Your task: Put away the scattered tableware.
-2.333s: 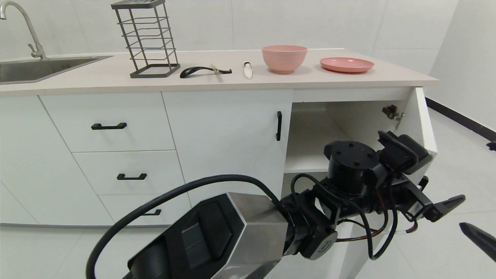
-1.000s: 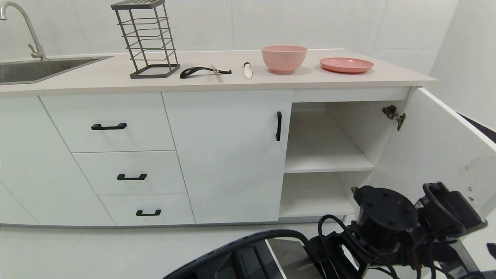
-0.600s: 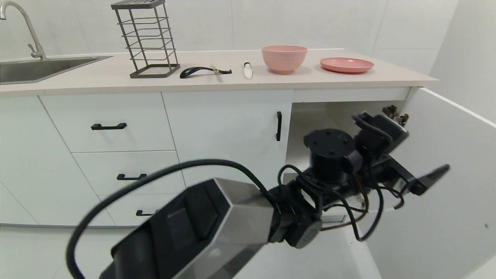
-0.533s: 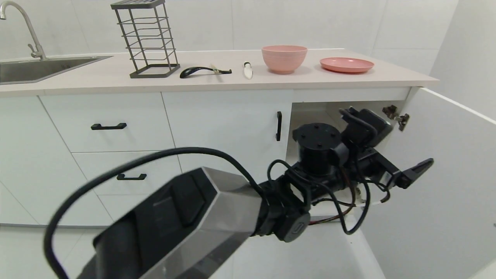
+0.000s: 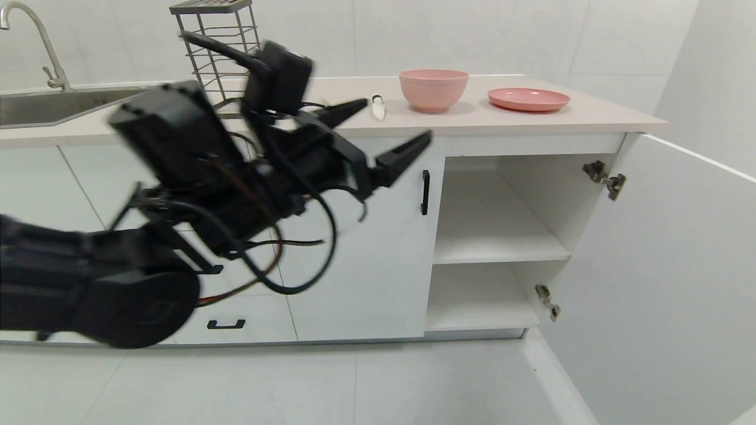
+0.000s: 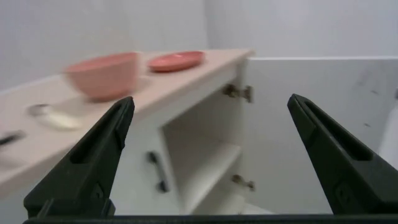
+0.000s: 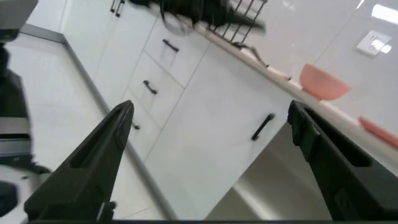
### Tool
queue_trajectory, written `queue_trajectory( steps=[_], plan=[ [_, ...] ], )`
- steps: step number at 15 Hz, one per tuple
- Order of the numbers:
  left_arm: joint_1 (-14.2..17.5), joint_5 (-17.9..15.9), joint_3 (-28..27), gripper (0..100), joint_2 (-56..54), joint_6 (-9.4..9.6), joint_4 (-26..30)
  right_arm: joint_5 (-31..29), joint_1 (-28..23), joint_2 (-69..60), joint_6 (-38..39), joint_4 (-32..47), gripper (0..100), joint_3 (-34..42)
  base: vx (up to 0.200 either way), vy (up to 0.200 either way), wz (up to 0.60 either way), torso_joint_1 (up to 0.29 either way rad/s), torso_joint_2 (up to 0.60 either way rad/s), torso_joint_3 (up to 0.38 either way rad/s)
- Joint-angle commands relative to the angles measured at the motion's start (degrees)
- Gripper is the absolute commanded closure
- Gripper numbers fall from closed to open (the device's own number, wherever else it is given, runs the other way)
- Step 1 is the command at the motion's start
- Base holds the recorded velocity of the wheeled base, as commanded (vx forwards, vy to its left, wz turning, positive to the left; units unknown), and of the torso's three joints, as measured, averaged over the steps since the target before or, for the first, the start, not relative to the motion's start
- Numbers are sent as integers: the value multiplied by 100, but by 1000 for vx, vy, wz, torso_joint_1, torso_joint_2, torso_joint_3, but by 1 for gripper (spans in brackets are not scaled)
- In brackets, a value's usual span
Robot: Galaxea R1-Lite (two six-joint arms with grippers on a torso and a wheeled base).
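On counter (image 5: pixel 561 123), pink bowl (image 5: pixel 433 90), apparently ribbed

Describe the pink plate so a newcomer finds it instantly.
Start at the long beige countertop and follow it to the end above the open white cabinet. The shallow round pink plate lies there beside a deep pink bowl; unlike the bowl, it is flat and nearest the counter's end.

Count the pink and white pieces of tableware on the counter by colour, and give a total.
Pink: 2, the bowl and the plate
White: 1, the utensil
Total: 3
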Motion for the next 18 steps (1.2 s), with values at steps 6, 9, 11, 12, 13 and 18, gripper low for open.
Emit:
queue_trajectory(
  steps=[6,9,11,12,13,18],
  plan=[
    [2763,-41,3960,0,-5839,-35,1175,272,45,-1567,109,1614,0,-79,0,0,0,0,0,0],
    [3448,-41,4812,0,-7087,-194,1835,219,10,-1594,100,2142,0,0,0,0,0,0,0,0],
    [3659,-32,5331,0,-7984,-405,2591,-906,10,-1594,91,2704,0,0,0,0,0,0,0,0],
    [3703,-41,5375,0,-8265,-466,2907,-1301,10,-1594,91,2924,0,0,0,0,0,0,0,0],
    [3774,-23,5366,0,-8810,-519,3654,-1934,1,-1594,144,3056,0,0,0,0,0,0,0,0],
    [3967,363,5375,0,-9355,219,5807,-3701,-7,-1594,1119,3161,0,0,0,0,0,0,0,0]
  ],
)
